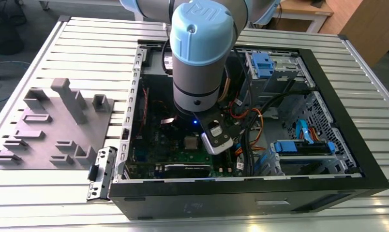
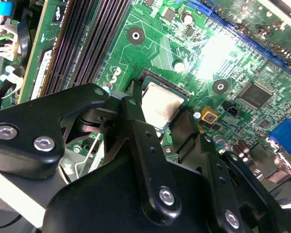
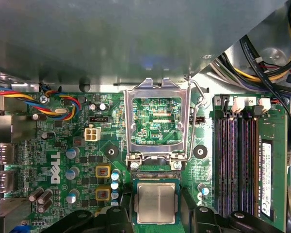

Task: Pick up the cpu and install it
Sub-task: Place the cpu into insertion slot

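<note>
Exterior view: my arm (image 1: 198, 53) reaches into the open computer case (image 1: 349, 121) on the table (image 1: 72, 53). Second wrist view: the cpu (image 2: 160, 106) lies flat in its socket on the motherboard (image 2: 150, 43), with the gripper (image 2: 160, 116) straddling it. First wrist view: the socket frame (image 3: 157, 90) stands open above the chip. The jaws pinch it. Seated, I'd judge; the frame is not yet shut.

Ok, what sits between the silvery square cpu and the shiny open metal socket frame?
In the first wrist view, two hinge screws on green board lie between the silvery square cpu and the shiny open metal socket frame.
</note>
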Controlling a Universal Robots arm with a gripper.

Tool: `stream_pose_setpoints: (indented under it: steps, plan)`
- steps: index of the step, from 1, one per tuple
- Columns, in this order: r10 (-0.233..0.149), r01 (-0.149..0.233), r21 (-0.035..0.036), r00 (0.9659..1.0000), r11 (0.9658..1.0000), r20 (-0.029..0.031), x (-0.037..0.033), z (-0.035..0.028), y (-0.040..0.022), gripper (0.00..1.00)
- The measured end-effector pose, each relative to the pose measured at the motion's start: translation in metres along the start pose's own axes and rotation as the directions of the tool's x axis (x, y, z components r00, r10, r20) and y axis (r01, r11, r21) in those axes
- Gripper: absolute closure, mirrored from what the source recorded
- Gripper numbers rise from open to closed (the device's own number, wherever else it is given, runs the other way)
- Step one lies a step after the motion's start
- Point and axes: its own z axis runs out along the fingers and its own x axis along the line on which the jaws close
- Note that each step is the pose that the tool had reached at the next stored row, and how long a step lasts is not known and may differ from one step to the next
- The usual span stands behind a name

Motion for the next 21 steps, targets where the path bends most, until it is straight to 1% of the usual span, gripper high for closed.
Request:
stream_pose_setpoints:
  steps: [14,21]
  plan:
    - [0.0,0.0,0.0002,1.0,1.0,-0.0001,0.0001,0.0026,-0.0001,0.53]
    - [0.0,0.0,-0.0001,1.0,1.0,0.0,-0.0015,0.0028,0.0,0.53]
